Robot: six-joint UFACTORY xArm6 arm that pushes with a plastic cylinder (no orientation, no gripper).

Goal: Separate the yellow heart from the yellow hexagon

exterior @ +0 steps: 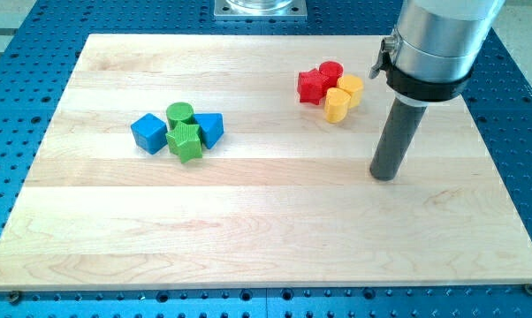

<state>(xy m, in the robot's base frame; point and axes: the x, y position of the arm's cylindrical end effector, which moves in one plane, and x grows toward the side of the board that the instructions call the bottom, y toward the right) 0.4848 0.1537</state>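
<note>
**Tip sitting right of the red/yellow cluster**

My tip (386,176) is resting on the wooden tabletop (266,238) in the view's right half, below and to the right of the yellow blocks, near them but not touching. No fingers on this rig, just the dark rod under a silver housing w/ a black collar, so nothing's being held.

Two yellow blocks are sitting toward the view's top right, touching each other. The yellow heart (337,105) is lying lower left of the pair; the yellow hexagon (350,88) is sitting just above and right of it. Shapes are small here, so which is which is my best read.

Pressing against them on the view's left: a red star-like block (313,85) and a red cylinder (331,71) just above it.

Well apart, left of center, a second cluster is bunching together: blue cube (148,132), green cylinder (179,113), green star-like block (186,141), blue triangle (209,129), all touching or nearly so.
</note>
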